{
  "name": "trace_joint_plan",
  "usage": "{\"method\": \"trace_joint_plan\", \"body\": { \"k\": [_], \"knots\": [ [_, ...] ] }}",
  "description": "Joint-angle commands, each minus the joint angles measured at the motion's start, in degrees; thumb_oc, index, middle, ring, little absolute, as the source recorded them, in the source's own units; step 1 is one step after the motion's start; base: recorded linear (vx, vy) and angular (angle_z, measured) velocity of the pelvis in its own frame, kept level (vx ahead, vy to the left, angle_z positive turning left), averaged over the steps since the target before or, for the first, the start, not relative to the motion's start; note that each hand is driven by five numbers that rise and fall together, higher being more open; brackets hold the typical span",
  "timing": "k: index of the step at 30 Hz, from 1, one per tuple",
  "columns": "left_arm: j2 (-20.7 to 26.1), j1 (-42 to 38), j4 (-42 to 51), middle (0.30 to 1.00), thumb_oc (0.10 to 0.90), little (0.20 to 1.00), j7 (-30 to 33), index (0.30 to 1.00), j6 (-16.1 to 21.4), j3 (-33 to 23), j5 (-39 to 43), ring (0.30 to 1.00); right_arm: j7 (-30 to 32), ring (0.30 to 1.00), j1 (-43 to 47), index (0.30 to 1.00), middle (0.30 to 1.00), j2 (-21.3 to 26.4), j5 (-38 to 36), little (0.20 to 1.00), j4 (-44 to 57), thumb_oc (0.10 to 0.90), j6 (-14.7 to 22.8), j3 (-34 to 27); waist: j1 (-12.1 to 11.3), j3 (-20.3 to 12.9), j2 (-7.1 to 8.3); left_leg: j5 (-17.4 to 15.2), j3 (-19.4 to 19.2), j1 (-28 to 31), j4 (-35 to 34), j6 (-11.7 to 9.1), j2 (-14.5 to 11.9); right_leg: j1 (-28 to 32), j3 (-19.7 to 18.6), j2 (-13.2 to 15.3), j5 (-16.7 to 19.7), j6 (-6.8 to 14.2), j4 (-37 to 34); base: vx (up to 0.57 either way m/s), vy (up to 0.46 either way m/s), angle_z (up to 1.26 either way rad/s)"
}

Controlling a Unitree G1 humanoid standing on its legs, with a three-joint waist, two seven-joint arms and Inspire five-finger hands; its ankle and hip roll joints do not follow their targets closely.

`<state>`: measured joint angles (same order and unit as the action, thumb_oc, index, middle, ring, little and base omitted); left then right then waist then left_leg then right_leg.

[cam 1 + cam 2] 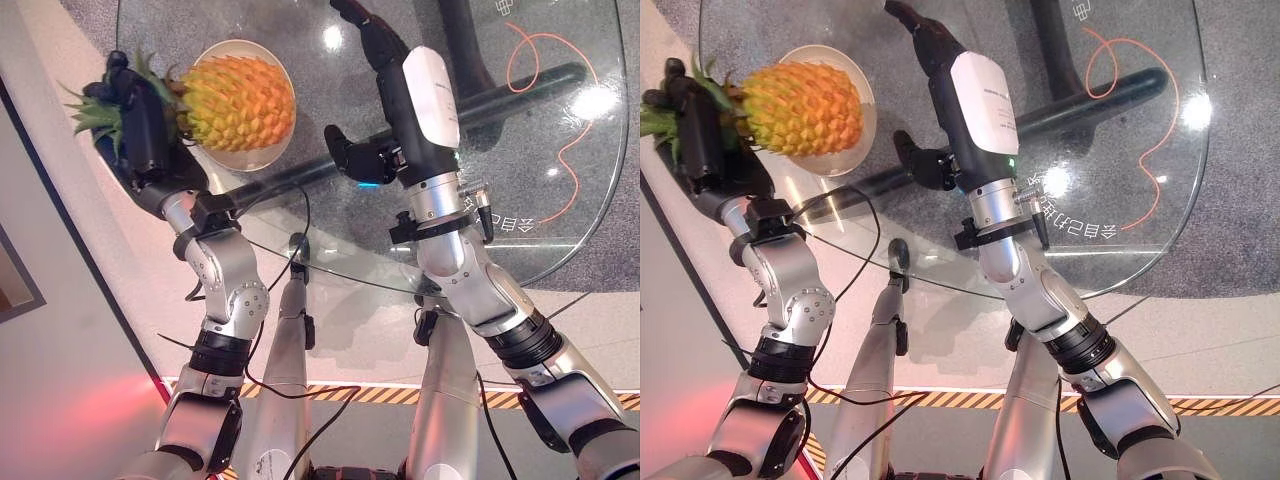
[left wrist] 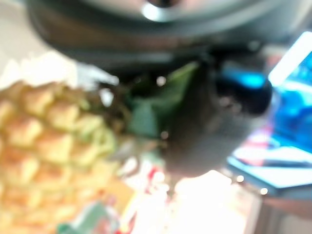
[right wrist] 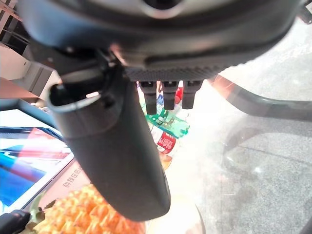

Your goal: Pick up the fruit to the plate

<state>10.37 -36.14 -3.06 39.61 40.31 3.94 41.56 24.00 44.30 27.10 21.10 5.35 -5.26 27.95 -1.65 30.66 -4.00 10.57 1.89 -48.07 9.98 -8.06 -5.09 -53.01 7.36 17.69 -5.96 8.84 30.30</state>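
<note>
A yellow-orange pineapple (image 1: 240, 100) lies on its side over a white plate (image 1: 262, 158) at the far left of the glass table. My left hand (image 1: 145, 125) is curled round its green leafy crown (image 1: 100, 110), beside the plate's left rim. In the left wrist view the fruit (image 2: 48, 146) and its leaves sit right against my thumb. My right hand (image 1: 395, 100) hovers over the middle of the table, to the right of the plate, fingers straight and thumb (image 3: 117, 146) spread, holding nothing. In the right wrist view the pineapple (image 3: 87, 214) shows past that thumb.
The round glass table (image 1: 560, 190) has its near edge just in front of my arms. A dark table base (image 1: 520, 90) and an orange cord (image 1: 575, 140) show through the glass. Some bottles (image 3: 163, 131) stand beyond the plate. Striped tape (image 1: 380, 395) marks the floor.
</note>
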Motion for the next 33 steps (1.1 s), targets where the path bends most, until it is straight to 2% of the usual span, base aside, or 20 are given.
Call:
{"method": "trace_joint_plan", "body": {
  "k": [1, 7, 13, 19, 27, 30, 33],
  "knots": [
    [3.7, -7.2, 7.5, 0.3, 0.1, 0.2, 0.9, 0.3, 7.8, -2.0, -9.9, 0.3, 4.2, 0.9, 6.7, 0.9, 0.9, -1.8, 1.1, 0.9, 3.8, 0.8, 3.1, -1.5, -1.3, -0.9, 1.42, -4.3, -0.5, 1.2, 3.1, 2.6, 2.6, 5.9, 0.4, -4.7, 8.7, -1.2, -12.2, 0.0, 0.0, 0.0],
    [3.9, -7.9, 7.1, 0.3, 0.1, 0.2, 3.5, 0.3, 8.3, -2.4, -13.3, 0.3, 6.1, 0.9, 6.2, 0.9, 0.9, -1.6, 0.7, 0.9, 2.3, 0.8, 2.9, -1.9, -1.1, -0.9, 1.46, -3.6, -0.6, 1.0, 2.4, 2.7, 2.5, 5.7, 0.4, -4.8, 9.3, -1.2, -12.8, -0.01, 0.001, 0.0],
    [5.1, -8.7, 5.8, 0.3, 0.1, 0.2, 10.1, 0.3, 7.3, -2.8, -22.3, 0.3, 9.9, 0.9, 4.5, 0.9, 0.9, -1.1, -0.6, 0.9, 0.1, 0.8, 2.9, -3.4, -0.6, -0.9, 1.64, -4.1, -0.8, 1.8, 2.1, 2.5, 2.2, 6.2, 0.1, -5.1, 8.8, -1.2, -12.6, -0.02, 0.01, 0.0],
    [7.2, -9.6, 2.8, 0.3, 0.1, 0.2, 15.5, 0.3, 6.0, -2.9, -30.3, 0.3, 14.5, 0.9, 2.3, 0.9, 0.9, -0.2, -6.4, 0.9, -2.0, 0.8, 3.6, -5.7, 0.2, -0.9, 1.98, -4.3, -1.1, 1.8, 2.3, 2.3, 1.8, 6.0, -0.4, -5.3, 8.7, -1.2, -12.4, -0.01, 0.014, 0.0],
    [10.9, -10.7, -3.6, 0.3, 0.1, 0.2, 22.1, 0.3, 5.7, -3.7, -39.5, 0.3, 23.8, 0.9, -4.4, 0.9, 0.9, 0.1, -15.2, 0.9, -6.4, 0.8, 7.0, -12.1, 2.1, -0.9, 2.48, -4.5, -2.0, 2.2, 1.9, 2.1, 1.0, 5.9, -1.6, -6.0, 8.7, -1.3, -12.6, -0.01, 0.057, -0.01],
    [12.0, -10.4, -5.0, 0.3, 0.1, 0.2, 23.2, 0.3, 6.1, -3.9, -40.7, 0.3, 26.4, 0.9, -6.9, 0.9, 0.9, 0.3, -16.1, 0.9, -7.8, 0.8, 8.2, -14.4, 2.7, -0.9, 2.72, -4.6, -2.3, 2.4, 1.8, 2.1, 0.8, 6.0, -1.9, -6.2, 8.8, -1.2, -12.7, 0.0, 0.05, -0.03],
    [13.2, -10.2, -7.2, 0.3, 0.1, 0.2, 24.0, 0.3, 6.7, -4.3, -41.3, 0.3, 31.0, 0.9, -8.9, 0.9, 0.9, 1.4, -15.3, 0.9, -10.1, 0.8, 7.7, -17.1, 3.4, -0.9, 3.18, -4.8, -2.6, 2.7, 1.8, 2.1, 0.4, 6.1, -2.2, -6.4, 8.9, -1.2, -12.8, 0.0, 0.044, -0.09]
  ]
}}
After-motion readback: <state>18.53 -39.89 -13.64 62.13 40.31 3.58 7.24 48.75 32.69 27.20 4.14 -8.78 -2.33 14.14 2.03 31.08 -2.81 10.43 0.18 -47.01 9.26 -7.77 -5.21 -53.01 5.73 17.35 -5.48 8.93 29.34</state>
